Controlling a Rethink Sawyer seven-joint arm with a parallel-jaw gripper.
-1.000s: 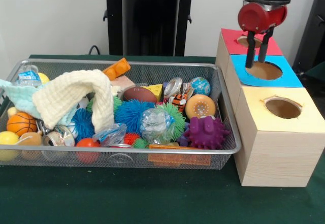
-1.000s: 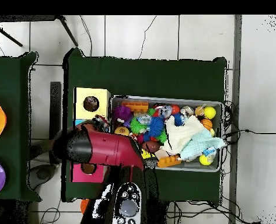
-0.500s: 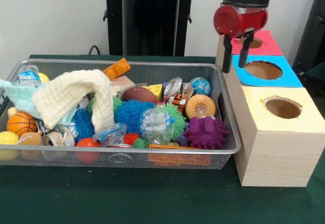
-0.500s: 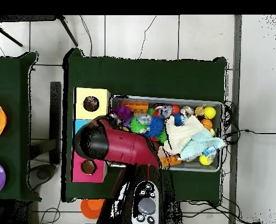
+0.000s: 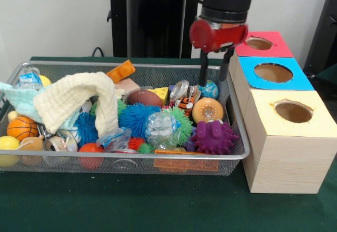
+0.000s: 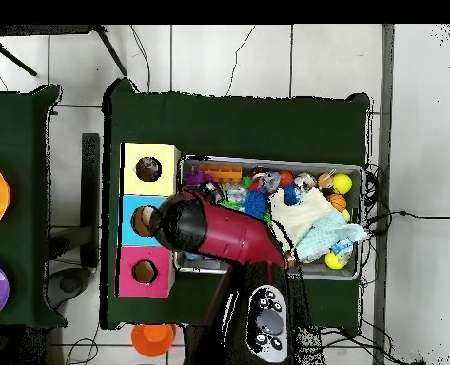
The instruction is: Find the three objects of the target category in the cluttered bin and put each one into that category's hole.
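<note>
The gripper hangs empty with fingers spread over the wire bin's far right corner. Its tips sit just above the small globe ball, beside the blue-topped box.

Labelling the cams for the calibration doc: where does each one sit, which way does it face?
Front view: sits low across the table, facing the wire bin and the hole boxes; shows the red arm's end and the open claw over the bin's box end.
Overhead view: above, looking straight down; the red arm covers part of the bin.
Shared: bin, three coloured boxes, arm.
</note>
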